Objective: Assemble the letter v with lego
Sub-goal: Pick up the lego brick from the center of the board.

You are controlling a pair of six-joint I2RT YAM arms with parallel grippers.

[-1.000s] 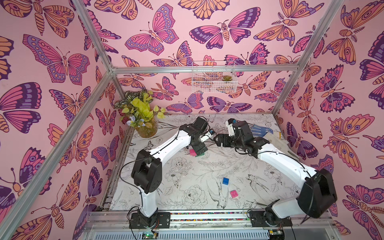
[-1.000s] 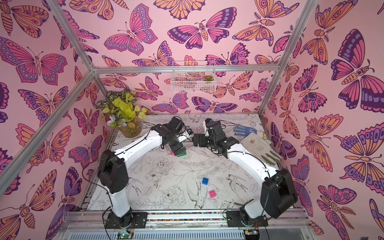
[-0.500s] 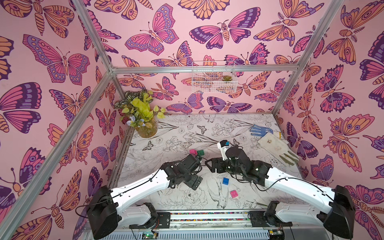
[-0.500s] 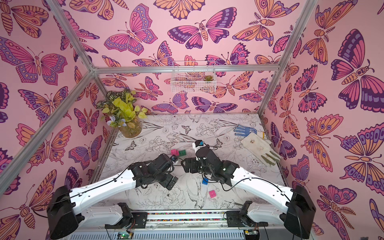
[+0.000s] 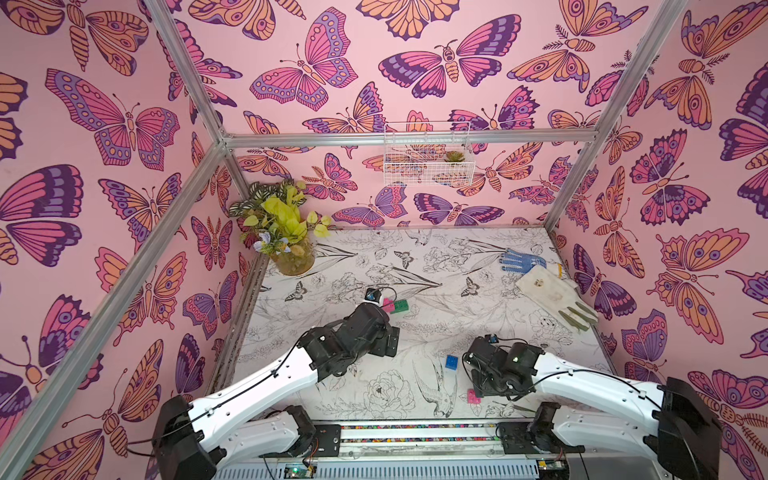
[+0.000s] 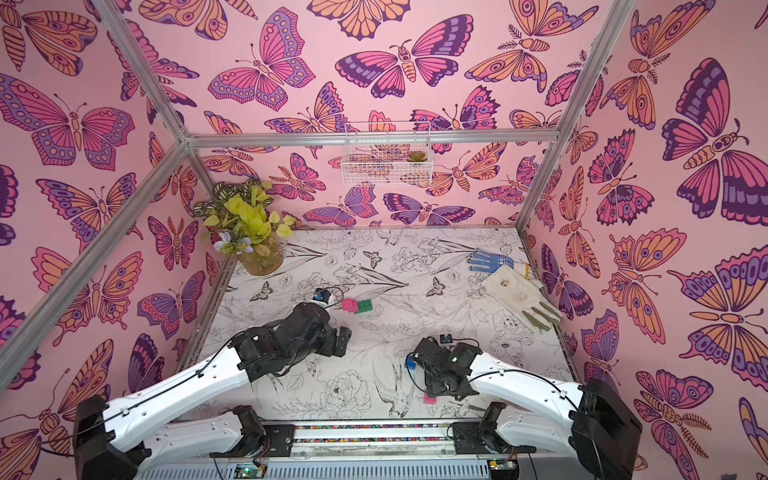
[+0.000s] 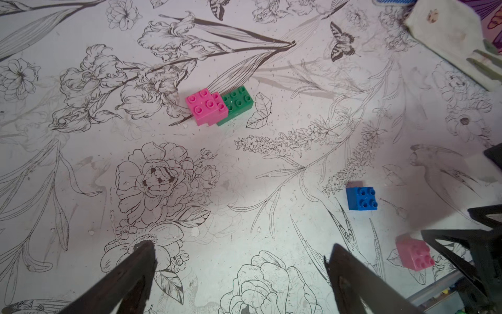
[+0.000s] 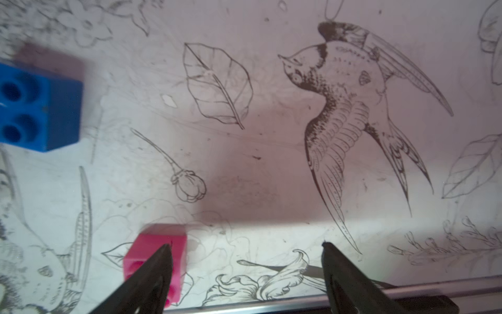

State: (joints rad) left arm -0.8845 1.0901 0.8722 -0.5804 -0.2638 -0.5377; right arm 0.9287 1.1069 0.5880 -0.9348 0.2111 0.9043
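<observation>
Farthest left, a leafy plant in a yellowish pot [image 5: 293, 259] stood in the corner of the white flower-printed tabletop [image 5: 436, 266]. Next, the left gripper [image 7: 240, 246] hung over the print, jaws spread wide with nothing between them. Just beyond it lay pink studded plastic bricks [image 7: 206, 107] joined onto a longer green studded plastic brick [image 7: 239, 102]. Further right, a blue square studded brick [image 5: 451, 361] sat alone, and near it a single pink square brick [image 5: 473, 396]. The right gripper [image 8: 244, 244] was released too, empty, one fingertip [image 8: 154, 271] overlapping that pink brick in the right wrist view; contact could not be judged. A blue dotted fabric glove [image 5: 521, 261] and a cream work glove [image 5: 544, 291] lay at the right edge.
</observation>
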